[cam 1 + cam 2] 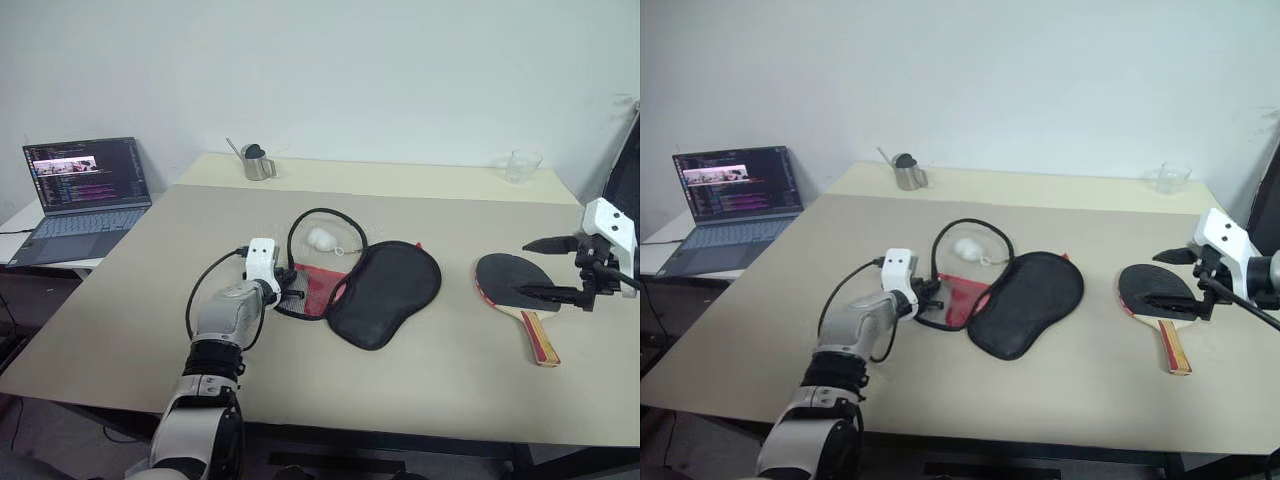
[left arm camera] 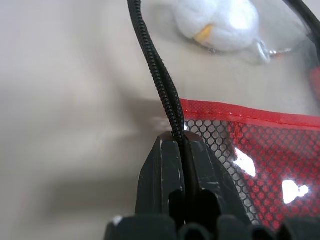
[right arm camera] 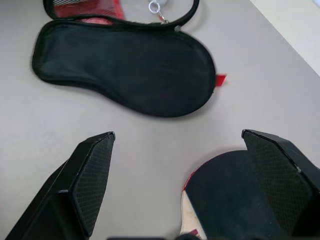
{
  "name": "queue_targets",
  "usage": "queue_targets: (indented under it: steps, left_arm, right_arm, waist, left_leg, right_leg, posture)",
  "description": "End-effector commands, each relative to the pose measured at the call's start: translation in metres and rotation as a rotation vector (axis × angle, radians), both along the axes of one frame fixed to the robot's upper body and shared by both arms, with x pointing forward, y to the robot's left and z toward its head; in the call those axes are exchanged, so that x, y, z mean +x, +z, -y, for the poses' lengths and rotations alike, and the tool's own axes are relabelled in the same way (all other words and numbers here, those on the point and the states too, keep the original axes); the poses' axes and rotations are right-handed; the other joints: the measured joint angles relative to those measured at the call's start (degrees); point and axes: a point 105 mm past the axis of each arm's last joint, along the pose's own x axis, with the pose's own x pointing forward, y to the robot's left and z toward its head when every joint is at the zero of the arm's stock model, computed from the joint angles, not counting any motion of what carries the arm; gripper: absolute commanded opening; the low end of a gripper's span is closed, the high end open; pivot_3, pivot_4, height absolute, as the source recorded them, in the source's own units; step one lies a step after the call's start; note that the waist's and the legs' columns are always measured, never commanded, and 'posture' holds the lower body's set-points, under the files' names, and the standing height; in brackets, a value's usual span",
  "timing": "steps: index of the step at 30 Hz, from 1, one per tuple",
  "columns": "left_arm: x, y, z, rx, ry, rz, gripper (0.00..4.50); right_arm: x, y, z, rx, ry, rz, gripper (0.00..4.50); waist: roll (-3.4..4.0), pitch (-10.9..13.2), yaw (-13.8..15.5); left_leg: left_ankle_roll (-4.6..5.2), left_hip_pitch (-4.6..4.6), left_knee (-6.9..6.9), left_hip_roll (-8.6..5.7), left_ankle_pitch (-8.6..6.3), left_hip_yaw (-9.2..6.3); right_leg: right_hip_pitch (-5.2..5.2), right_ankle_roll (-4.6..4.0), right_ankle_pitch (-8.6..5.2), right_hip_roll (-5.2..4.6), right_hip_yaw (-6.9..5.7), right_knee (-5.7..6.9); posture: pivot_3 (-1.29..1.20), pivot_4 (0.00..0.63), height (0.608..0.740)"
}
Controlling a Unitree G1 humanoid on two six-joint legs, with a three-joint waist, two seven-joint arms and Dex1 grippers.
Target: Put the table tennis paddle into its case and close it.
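Two grippers share the work: the left gripper [image 2: 182, 145] is pinched shut on the black zip rim of the case [image 1: 385, 290], apparently to fold the opened case shut mid-table. The right gripper [image 1: 548, 268] hangs spread wide over the paddle [image 1: 515, 283] lying to the case's right. The paddle's handle is cut off in the right wrist view.

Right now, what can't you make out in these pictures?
- Laptop screen: text too small in the eye views.
- Case lower side: partly hidden under its black flap.
- Paddle: handle cut off by the right wrist view's edge.
- White object inside the case rim: unidentifiable, cut off by the left wrist view's edge.
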Motion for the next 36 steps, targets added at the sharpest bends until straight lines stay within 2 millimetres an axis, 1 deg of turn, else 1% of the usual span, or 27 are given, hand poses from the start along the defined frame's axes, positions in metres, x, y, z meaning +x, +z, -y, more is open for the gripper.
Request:
queue_targets:
  steps: [1, 8, 11, 13, 15, 18, 25, 28, 36]
  left_arm:
    - [0.012, 0.022, 0.000, -0.002, 0.064, 0.087, 0.02]
    - [0.024, 0.038, 0.000, -0.013, 0.191, 0.161, 0.02]
    - [0.025, 0.040, 0.004, -0.027, 0.229, 0.176, 0.02]
    - [0.027, 0.045, 0.011, -0.040, 0.239, 0.189, 0.02]
    - [0.029, 0.052, 0.022, -0.047, 0.215, 0.210, 0.02]
    - [0.031, 0.055, 0.039, -0.074, 0.184, 0.207, 0.02]
    - [0.033, 0.054, 0.068, -0.070, 0.172, 0.208, 0.02]
    - [0.031, 0.051, 0.076, -0.072, 0.155, 0.202, 0.02]
    - [0.030, 0.046, 0.076, -0.024, 0.155, 0.185, 0.02]
  right_arm:
    - [-0.003, 0.013, 0.000, -0.007, 0.004, 0.048, 4.50]
    - [-0.001, 0.012, -0.002, -0.002, 0.008, 0.049, 4.50]
    - [-0.001, 0.012, -0.002, -0.001, 0.010, 0.050, 4.50]
    - [-0.001, 0.012, -0.002, -0.003, 0.011, 0.050, 4.50]
    - [-0.001, 0.013, -0.003, -0.003, 0.012, 0.050, 4.50]
    - [-0.001, 0.014, -0.003, -0.004, 0.012, 0.053, 4.50]
    - [-0.005, 0.016, -0.001, -0.014, 0.007, 0.050, 4.50]
    - [-0.006, 0.015, -0.001, -0.017, 0.007, 0.047, 4.50]
    - [-0.007, 0.012, -0.003, -0.014, 0.006, 0.042, 4.50]
  waist:
    - [-0.01, 0.0, 0.0]
    - [-0.04, 0.0, -0.2]
    - [-0.04, 0.0, -0.2]
    - [-0.05, 0.0, -0.2]
    - [-0.07, 0.0, -0.2]
    - [-0.10, 0.1, -0.3]
    - [-0.10, 0.1, -0.3]
    - [-0.11, 0.1, -0.3]
    - [-0.11, 0.1, -0.4]
  left_leg:
    - [0.01, 0.00, 0.00, 0.00, 0.01, 0.01]
    - [0.03, -0.02, -0.05, 0.02, 0.02, 0.04]
    - [0.03, -0.03, -0.07, 0.02, 0.01, 0.04]
    - [0.03, -0.03, -0.08, 0.02, 0.01, 0.05]
    - [0.03, -0.03, -0.07, 0.01, 0.01, 0.05]
    - [0.02, -0.05, -0.06, 0.01, 0.01, 0.04]
    - [0.02, -0.06, -0.12, -0.01, 0.01, 0.07]
    - [0.02, -0.07, -0.14, 0.00, 0.00, 0.07]
    - [0.02, -0.08, -0.13, 0.00, 0.00, 0.09]
  right_leg:
    - [0.00, 0.01, 0.02, 0.00, 0.01, 0.00]
    - [-0.02, 0.02, 0.03, 0.03, 0.02, -0.08]
    - [-0.03, 0.03, 0.03, 0.03, 0.02, -0.11]
    - [-0.03, 0.03, 0.03, 0.04, 0.02, -0.12]
    - [-0.03, 0.03, 0.03, 0.04, 0.01, -0.12]
    - [-0.03, 0.03, 0.03, 0.05, -0.02, -0.12]
    - [-0.03, 0.06, 0.04, 0.07, -0.03, -0.25]
    - [-0.05, 0.06, 0.04, 0.09, -0.03, -0.26]
    - [-0.07, 0.06, 0.04, 0.10, -0.05, -0.26]
  posture:
    - [0.00, 0.150, 0.740]
    - [0.00, 0.150, 0.740]
    - [0.00, 0.150, 0.740]
    - [0.00, 0.150, 0.740]
    - [0.00, 0.150, 0.740]
    - [0.00, 0.150, 0.740]
    - [0.00, 0.150, 0.740]
    - [0.00, 0.150, 0.740]
    - [0.00, 0.150, 0.740]
